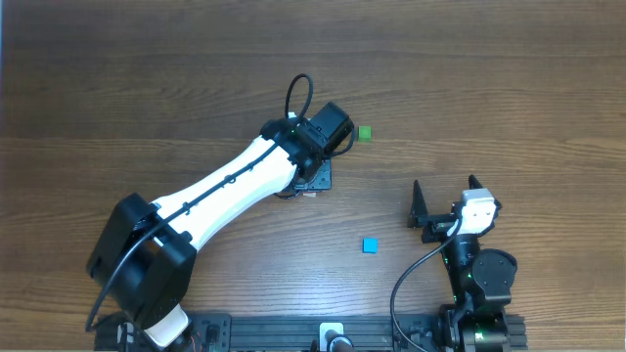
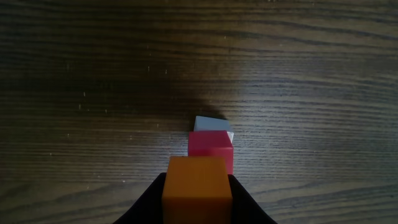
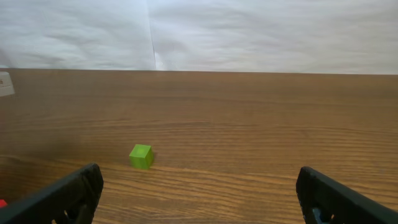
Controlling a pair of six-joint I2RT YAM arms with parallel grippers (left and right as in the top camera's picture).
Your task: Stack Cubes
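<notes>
In the left wrist view my left gripper [image 1: 311, 179] is shut on an orange cube [image 2: 197, 190], held above the table near its middle. Just beneath and beyond it sits a red cube [image 2: 210, 152] touching a pale grey cube [image 2: 211, 124]; I cannot tell whether these two are stacked or side by side. A green cube [image 1: 365, 133] lies just to the right of the left gripper and also sits on the table in the right wrist view [image 3: 141, 156]. A blue cube [image 1: 370, 245] rests nearer the front. My right gripper [image 1: 443, 200] stands open at the right, holding nothing.
The wooden table [image 1: 509, 88] stretches bare to the back and both sides. The left arm's white link [image 1: 230, 191] crosses diagonally from the front left. A white backdrop [image 3: 249, 31] rises behind the table's far edge.
</notes>
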